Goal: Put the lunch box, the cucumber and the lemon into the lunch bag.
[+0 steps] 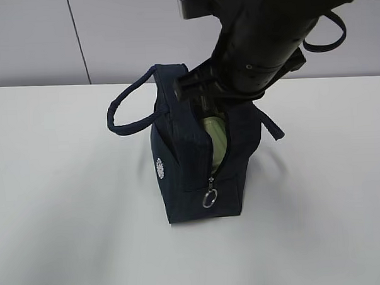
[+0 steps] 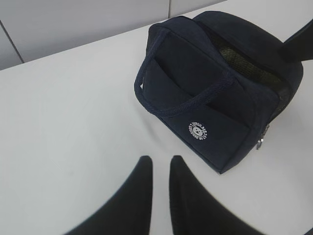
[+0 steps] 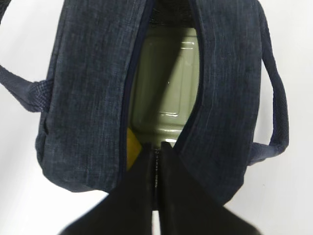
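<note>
Right now the shut, empty right gripper (image 3: pixel 157 147) sits in the bag (image 3: pixel 88 98) mouth directly above the box (image 3: pixel 166 83) lid, lemon (image 3: pixel 132 147) probably beside it; cucumber unseen.

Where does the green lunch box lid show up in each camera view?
Exterior view: the lunch box shows as a pale green strip in the zipper gap on the lunch bag's near end.
Left wrist view: not clearly visible; the bag's opening only shows something dark and greenish.
Right wrist view: centre, filling the open zipper slot, just beyond the right tool.
Shared landmark: the bag's open zipper slot.
</note>
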